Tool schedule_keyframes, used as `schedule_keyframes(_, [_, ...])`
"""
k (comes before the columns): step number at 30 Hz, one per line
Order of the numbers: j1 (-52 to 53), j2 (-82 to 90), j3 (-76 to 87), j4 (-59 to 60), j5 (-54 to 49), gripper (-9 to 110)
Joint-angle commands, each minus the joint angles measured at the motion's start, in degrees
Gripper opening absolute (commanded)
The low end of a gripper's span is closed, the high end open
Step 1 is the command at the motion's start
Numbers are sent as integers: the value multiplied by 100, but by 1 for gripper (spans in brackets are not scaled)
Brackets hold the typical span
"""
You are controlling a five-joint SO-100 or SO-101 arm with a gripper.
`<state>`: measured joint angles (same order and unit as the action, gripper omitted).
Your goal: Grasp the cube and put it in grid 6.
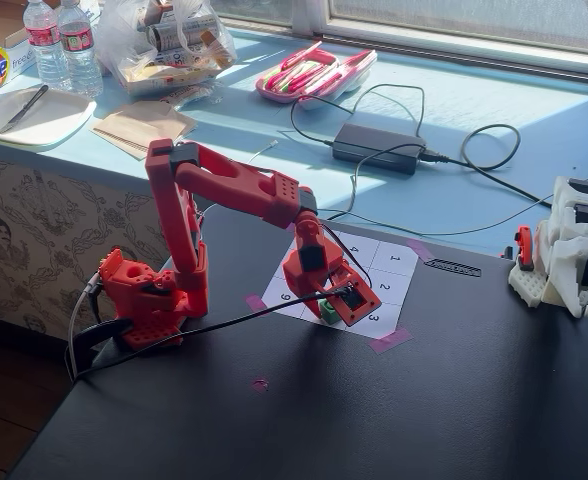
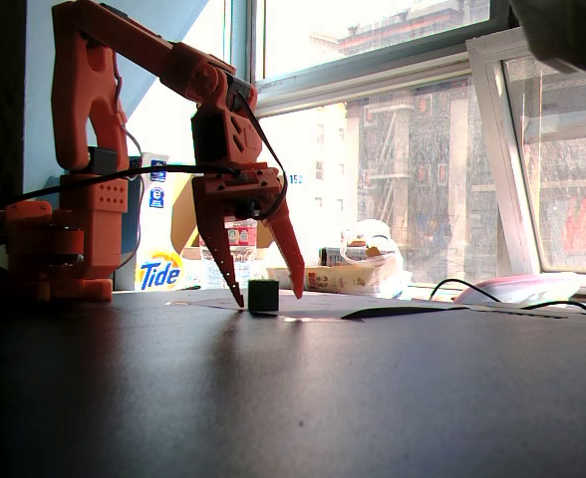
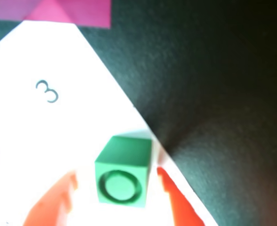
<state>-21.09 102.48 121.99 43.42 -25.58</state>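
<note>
The small green cube, with a ring mark on one face, rests on the white numbered paper grid near its edge. It sits in the cell between the printed 9 and 3. I see no printed 6; arm and cube cover that spot. My red gripper is open and reaches down astride the cube, one fingertip on each side with a small gap. In the wrist view the fingers flank the cube without touching it.
Pink tape holds the paper's corners on the black table. The arm's red base stands left with a cable running across. A white device sits at the right; a power adapter and clutter lie on the blue sill behind.
</note>
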Motion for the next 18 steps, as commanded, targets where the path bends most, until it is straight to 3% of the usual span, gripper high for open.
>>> schedule_keyframes(1, [-9,325,-9,62,-79,28])
schedule_keyframes(10, [554,2320,-105,677,-9,33])
schedule_keyframes(18, [2312,3674,404,589,53,27])
